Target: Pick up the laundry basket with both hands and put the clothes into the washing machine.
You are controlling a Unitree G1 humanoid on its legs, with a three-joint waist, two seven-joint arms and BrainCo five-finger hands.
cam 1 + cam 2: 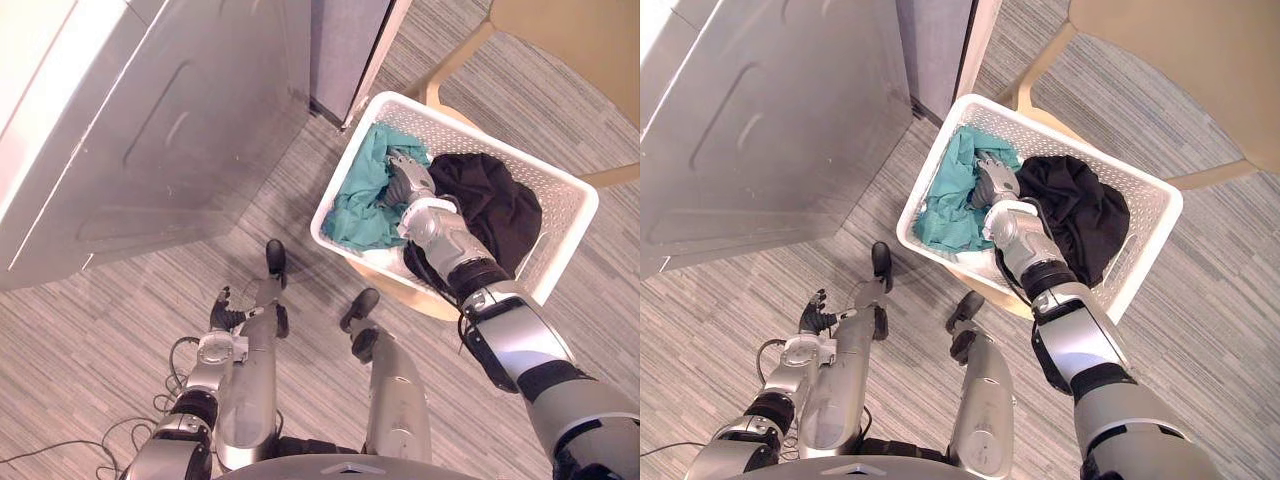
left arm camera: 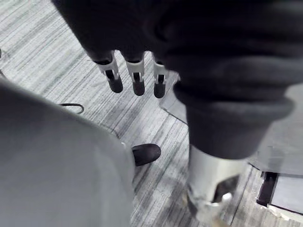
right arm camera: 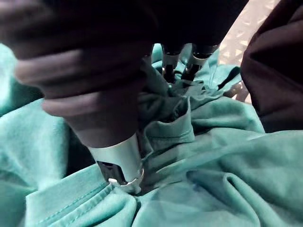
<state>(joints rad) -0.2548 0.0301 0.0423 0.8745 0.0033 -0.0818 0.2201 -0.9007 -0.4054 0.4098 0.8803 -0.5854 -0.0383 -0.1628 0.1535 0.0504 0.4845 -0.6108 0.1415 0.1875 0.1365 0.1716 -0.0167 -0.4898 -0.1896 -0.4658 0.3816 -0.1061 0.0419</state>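
Right hand (image 1: 406, 186) is clamping crumpled teal cloth garment (image 1: 355, 205) inside white perforated plastic basket (image 1: 562, 215); left hand (image 1: 226, 312) is hanging slack, empty; loading seemingly unstarted.

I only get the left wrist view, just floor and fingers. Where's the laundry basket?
Observer: Front right of the robot, the white laundry basket rests on tan furniture.
Operator: What's in it?
Observer: A teal garment and a black garment, side by side.
Operator: What's the other hand doing?
Observer: The right hand is in the basket, fingers curled into the teal garment.
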